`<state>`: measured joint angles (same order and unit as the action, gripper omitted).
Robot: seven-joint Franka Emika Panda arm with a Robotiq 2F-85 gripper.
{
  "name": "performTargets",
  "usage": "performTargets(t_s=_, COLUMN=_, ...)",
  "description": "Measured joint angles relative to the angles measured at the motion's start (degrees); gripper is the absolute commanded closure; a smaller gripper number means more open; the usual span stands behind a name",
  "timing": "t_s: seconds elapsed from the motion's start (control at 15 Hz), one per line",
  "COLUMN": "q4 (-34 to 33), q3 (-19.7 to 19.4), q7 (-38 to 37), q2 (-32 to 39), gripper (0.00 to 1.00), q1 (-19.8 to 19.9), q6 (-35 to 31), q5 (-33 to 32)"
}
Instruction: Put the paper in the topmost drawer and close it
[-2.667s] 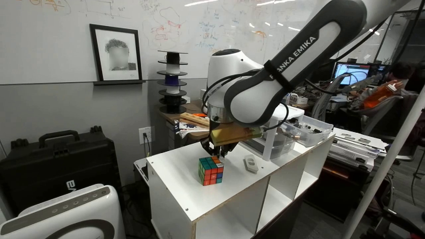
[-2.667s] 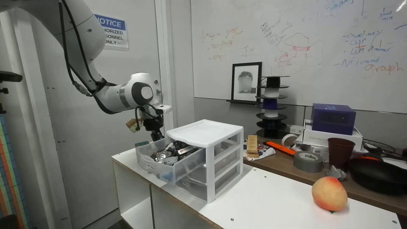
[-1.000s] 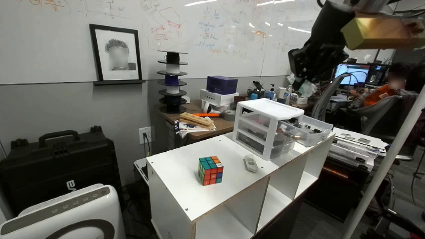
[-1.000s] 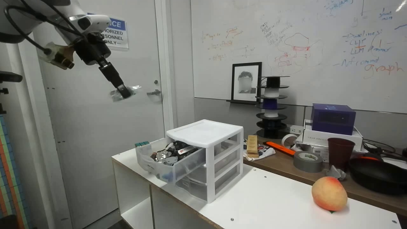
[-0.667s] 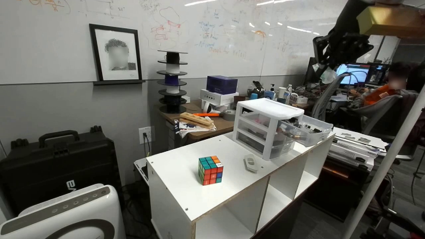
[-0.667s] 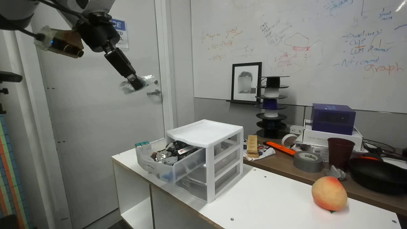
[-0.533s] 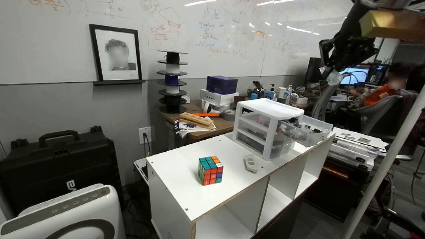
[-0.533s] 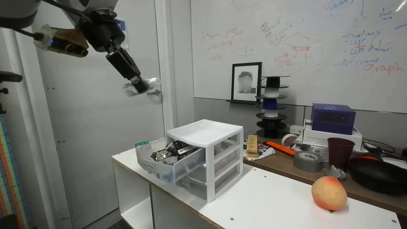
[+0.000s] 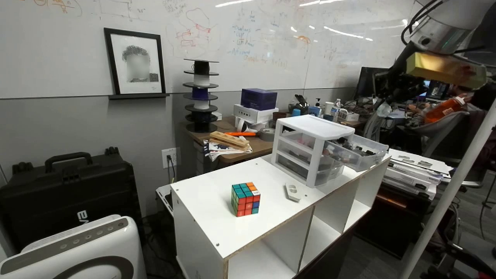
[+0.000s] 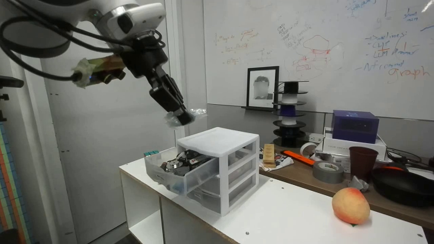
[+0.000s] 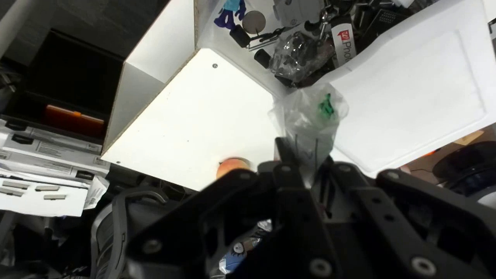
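As the gripper (image 10: 185, 118) pinches the crumpled paper (image 11: 317, 120), both hang in mid-air!
Lower down, the top drawer (image 10: 203, 174), loaded with odds and ends (image 10: 173, 165), juts from the white drawer unit (image 10: 218, 140); apart from both, a puzzle cube (image 9: 246, 199) sits on the cabinet (image 9: 211, 201).

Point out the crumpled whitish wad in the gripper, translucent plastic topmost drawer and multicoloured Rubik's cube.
Crumpled whitish wad (image 11: 311, 119): in the wrist view, puffed middle.
Translucent plastic topmost drawer (image 10: 201, 177): in an exterior view, side wall.
Multicoloured Rubik's cube (image 9: 248, 204): in an exterior view, mostly red face.
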<state>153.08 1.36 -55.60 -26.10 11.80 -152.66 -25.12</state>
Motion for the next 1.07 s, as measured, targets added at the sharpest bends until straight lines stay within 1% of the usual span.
performTargets(t_s=0.13, q4=-0.1, q3=0.0, q7=1.0, q2=4.0, gripper=0.96, q1=1.1, q6=-4.2, q5=1.3)
performTargets(t_s=0.33, q4=-1.0, q3=0.5, q7=3.1, q2=9.4, gripper=0.96, q1=0.5, q6=-9.5, q5=5.0)
performTargets(t_s=0.4, q4=-1.5, q3=0.6, q7=4.4, q2=11.2, gripper=0.96, q1=-0.3, q6=-11.1, q5=7.4)
performTargets(t_s=0.53, q4=-2.7, q3=0.4, q7=8.7, q2=14.7, gripper=0.96, q1=-3.3, q6=-13.5, q5=14.7)
performTargets(t_s=0.73, q4=-4.6, q3=-0.5, q7=17.1, q2=18.9, gripper=0.96, q1=-10.0, q6=-14.1, q5=29.1)
performTargets(t_s=0.8, q4=-5.2, q3=-0.5, q7=19.8, q2=19.1, gripper=0.96, q1=-11.3, q6=-13.7, q5=33.1)
performTargets(t_s=0.87, q4=-5.5, q3=-0.3, q7=21.7, q2=19.0, gripper=0.96, q1=-12.2, q6=-12.9, q5=35.8)
performTargets(t_s=1.0, q4=-5.6, q3=0.5, q7=22.2, q2=18.9, gripper=0.96, q1=-12.8, q6=-11.6, q5=36.6)
performTargets(t_s=1.07, q4=-5.5, q3=0.8, q7=21.6, q2=18.6, gripper=0.96, q1=-12.7, q6=-11.1, q5=35.6)
